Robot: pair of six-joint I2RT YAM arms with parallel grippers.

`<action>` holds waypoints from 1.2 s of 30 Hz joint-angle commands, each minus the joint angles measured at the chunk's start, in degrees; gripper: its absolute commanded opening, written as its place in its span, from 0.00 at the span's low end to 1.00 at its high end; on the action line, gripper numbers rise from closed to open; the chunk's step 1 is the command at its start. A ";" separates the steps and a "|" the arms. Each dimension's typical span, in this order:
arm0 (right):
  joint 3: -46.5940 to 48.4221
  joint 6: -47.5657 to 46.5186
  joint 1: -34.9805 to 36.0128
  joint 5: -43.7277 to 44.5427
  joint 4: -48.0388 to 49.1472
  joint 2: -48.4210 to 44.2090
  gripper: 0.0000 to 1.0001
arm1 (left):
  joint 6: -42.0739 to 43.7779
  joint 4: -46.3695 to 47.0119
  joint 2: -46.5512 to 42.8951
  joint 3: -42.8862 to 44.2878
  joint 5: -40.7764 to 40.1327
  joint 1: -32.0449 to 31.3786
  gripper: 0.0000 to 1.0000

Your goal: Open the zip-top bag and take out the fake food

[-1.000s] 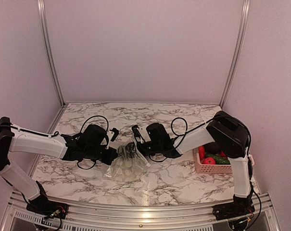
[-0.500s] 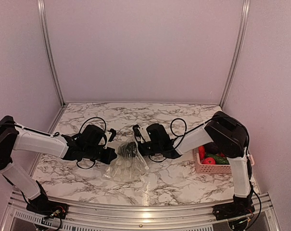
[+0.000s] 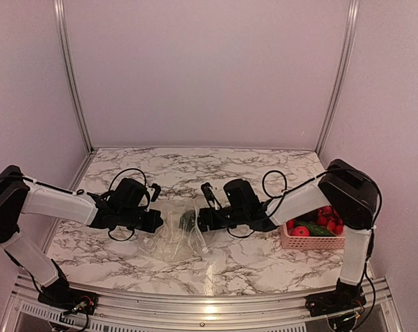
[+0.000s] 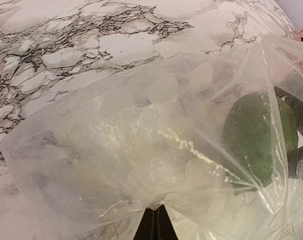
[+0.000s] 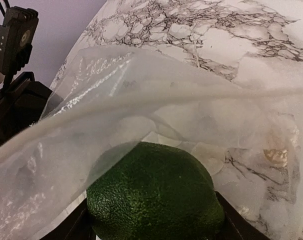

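The clear zip-top bag [image 3: 171,242] lies crumpled on the marble table between my grippers. My left gripper [image 3: 158,223] is shut on the bag's left edge; in the left wrist view its closed tips [image 4: 156,226] pinch the plastic film [image 4: 116,150]. My right gripper [image 3: 197,221] is shut on a dark green bumpy fake fruit [image 5: 156,195] at the bag's right side, and the fruit fills the space between the fingers [image 5: 71,225]. The bag's film [image 5: 141,90] drapes over the fruit's far side. The fruit shows through the plastic in the left wrist view [image 4: 251,140].
A pink slotted basket [image 3: 300,242] stands at the right, holding red pieces [image 3: 302,231] and a dark green cucumber [image 3: 319,230]. The enclosure walls stand close on the left, right and back. The left arm's camera mount [image 5: 13,37] shows beyond the bag.
My right gripper has drawn back to the right with the green fruit. My left gripper has shifted slightly left with the bag's edge, and the bag lies flatter and more spread out.
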 commanded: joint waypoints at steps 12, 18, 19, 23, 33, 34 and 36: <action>-13.91 -2.75 -4.98 1.26 -8.42 -19.02 0.52 | -3.01 0.21 4.04 0.43 -1.00 4.23 0.00; -17.56 -4.47 -9.00 5.59 -18.42 -31.64 0.52 | -3.05 0.86 5.46 1.26 0.44 4.42 0.00; -17.77 -4.75 -9.65 6.43 -20.21 -33.74 0.52 | -3.01 1.00 5.61 1.50 0.67 4.47 0.00; -18.99 -5.04 -13.56 8.32 -28.19 -41.50 0.52 | -2.93 1.48 6.56 2.08 1.69 4.60 0.00; -21.35 -4.59 -28.01 10.87 -44.52 -57.29 0.53 | -2.83 2.85 8.89 3.49 4.02 5.10 0.00; -21.87 -3.84 -28.77 11.60 -45.78 -58.69 0.52 | -2.90 3.04 9.14 3.53 4.18 5.12 0.00; -22.83 -2.57 -29.52 13.56 -47.87 -61.41 0.52 | -3.00 3.32 9.42 3.71 4.65 5.21 0.00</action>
